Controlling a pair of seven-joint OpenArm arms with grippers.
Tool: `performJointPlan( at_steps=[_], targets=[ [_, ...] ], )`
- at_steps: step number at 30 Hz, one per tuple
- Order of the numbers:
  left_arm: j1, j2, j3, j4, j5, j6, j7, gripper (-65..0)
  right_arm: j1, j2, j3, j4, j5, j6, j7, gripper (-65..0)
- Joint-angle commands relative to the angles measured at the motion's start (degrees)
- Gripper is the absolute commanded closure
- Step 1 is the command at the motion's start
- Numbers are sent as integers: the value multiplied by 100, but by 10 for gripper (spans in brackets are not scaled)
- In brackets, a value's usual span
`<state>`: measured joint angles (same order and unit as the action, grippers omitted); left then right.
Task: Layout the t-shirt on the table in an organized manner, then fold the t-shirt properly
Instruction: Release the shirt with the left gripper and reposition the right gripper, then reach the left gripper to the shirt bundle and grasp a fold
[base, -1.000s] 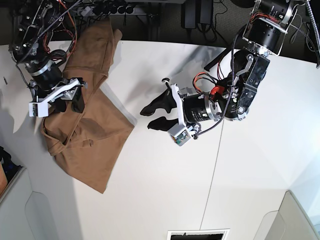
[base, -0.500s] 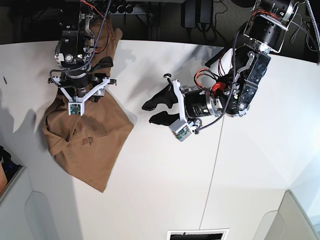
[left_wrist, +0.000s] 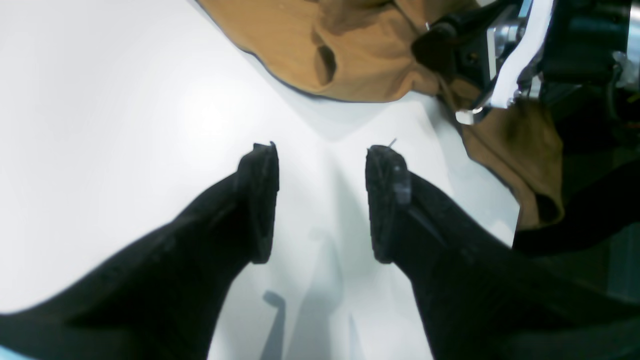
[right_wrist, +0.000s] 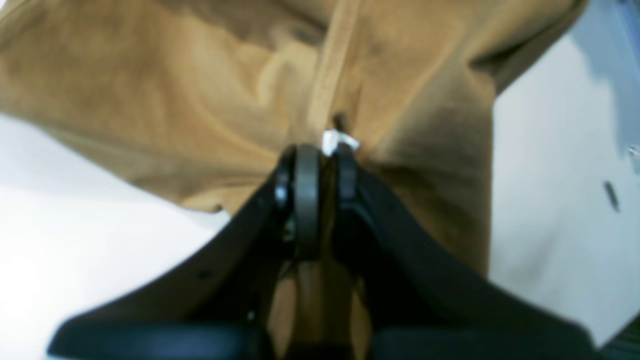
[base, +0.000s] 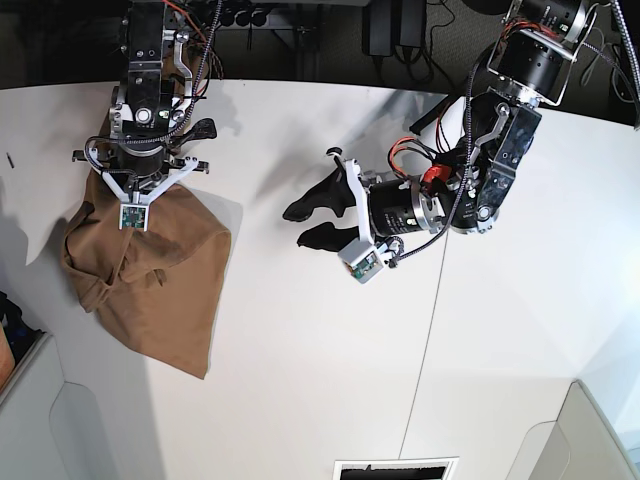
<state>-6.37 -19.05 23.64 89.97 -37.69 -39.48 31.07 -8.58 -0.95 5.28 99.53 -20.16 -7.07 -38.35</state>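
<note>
A tan-brown t-shirt (base: 150, 275) lies bunched on the white table (base: 300, 380), toward the left edge in the base view, its middle gathered to a peak under the right gripper (base: 135, 185). The right arm (base: 150, 80) reaches in from the far edge of the table and points its wrist down at a slant over the shirt. In the right wrist view the two black fingers (right_wrist: 305, 200) are pressed together on a fold of the cloth (right_wrist: 200, 100), with a small white label (right_wrist: 337, 140) showing just past the fingertips; the gripper (right_wrist: 322, 165) is pinching the shirt. The cloth fans out from that pinch toward the near side of the table, creased and doubled over itself, with one corner stretching farthest toward the front edge.

The left arm (base: 510, 130) comes in from the far right corner, bends at the elbow and stretches sideways, well above bare tabletop near the middle. Its gripper (base: 315, 220) faces the shirt but is well apart from it. The left wrist view shows its two dark fingers (left_wrist: 260, 200) about half open with only white table (left_wrist: 125, 125) between them, holding nothing; beyond them the shirt's edge (left_wrist: 360, 55) and the other arm's gripper (left_wrist: 475, 65) are in sight. A thin dark seam (base: 430, 330) runs across the table on the left arm's side.
</note>
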Motion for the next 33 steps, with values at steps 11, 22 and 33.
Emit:
performJointPlan(
  at_steps=[11,22,33],
  targets=[
    [-107,-17,-31,81,-59,-52,-122,-307,61,17,-424,745,-278,-157,15,0],
    [-140,-39,-466,81,205,-52,-125,-307,63,-17,-2385,911,-1003,-411,-101,0],
    [-142,-476,-750,81,149,136,-247,-307,42,-15,-2186,1965,-1668,-774,-522,0]
  ],
)
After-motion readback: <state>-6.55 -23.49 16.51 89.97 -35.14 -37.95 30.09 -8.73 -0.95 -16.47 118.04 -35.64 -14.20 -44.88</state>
